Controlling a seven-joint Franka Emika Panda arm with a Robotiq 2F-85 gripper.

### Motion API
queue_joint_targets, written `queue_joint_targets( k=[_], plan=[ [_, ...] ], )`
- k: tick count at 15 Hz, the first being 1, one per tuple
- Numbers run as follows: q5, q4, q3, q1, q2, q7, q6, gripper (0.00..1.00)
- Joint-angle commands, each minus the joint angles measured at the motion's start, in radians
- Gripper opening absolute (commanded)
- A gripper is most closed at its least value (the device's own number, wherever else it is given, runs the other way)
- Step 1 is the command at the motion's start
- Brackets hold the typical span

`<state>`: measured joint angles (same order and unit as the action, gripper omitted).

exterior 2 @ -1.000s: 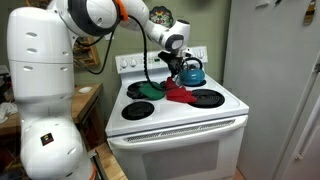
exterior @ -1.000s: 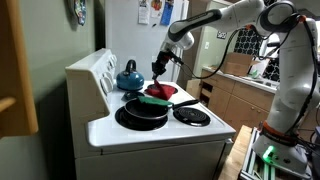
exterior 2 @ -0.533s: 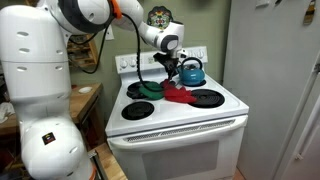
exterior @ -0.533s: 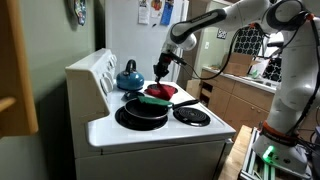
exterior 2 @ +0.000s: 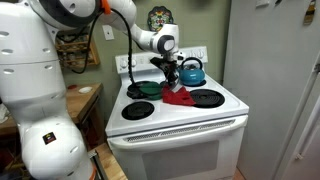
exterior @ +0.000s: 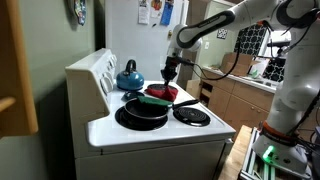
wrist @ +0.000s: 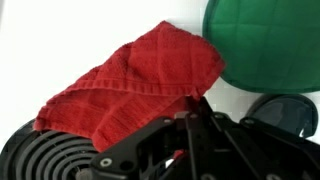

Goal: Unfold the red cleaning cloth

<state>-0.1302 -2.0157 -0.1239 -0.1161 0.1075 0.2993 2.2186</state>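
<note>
The red cleaning cloth lies bunched in the middle of the white stove, also seen in an exterior view. In the wrist view the red cleaning cloth is folded over itself, and one edge rises to my fingertips. My gripper is shut on that edge. It hangs just above the cloth in both exterior views.
A flat green item rests on the black frying pan beside the cloth; it also shows in the wrist view. A blue kettle stands at the back. A bare coil burner lies in front of the cloth.
The gripper has shifted toward the front of the stove with the cloth's edge in it. The cloth has been pulled up into a peaked shape.
</note>
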Motion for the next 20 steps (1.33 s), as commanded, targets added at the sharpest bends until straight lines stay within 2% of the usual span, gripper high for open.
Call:
queue_joint_targets(
  k=[1, 6, 16, 17, 18, 20],
  plan=[
    [0.035, -0.074, 0.011, -0.009, -0.057, 0.065, -0.012, 0.01],
    [0.022, -0.102, 0.007, -0.006, -0.094, 0.099, -0.104, 0.01],
    [0.014, -0.087, 0.01, 0.008, -0.13, 0.19, -0.378, 0.01],
    [0.024, -0.085, 0.01, 0.008, -0.131, 0.198, -0.385, 0.3],
    [0.026, -0.084, 0.01, 0.009, -0.134, 0.195, -0.38, 0.31],
    [0.06, -0.075, 0.008, 0.007, -0.14, 0.193, -0.363, 0.46]
  ],
)
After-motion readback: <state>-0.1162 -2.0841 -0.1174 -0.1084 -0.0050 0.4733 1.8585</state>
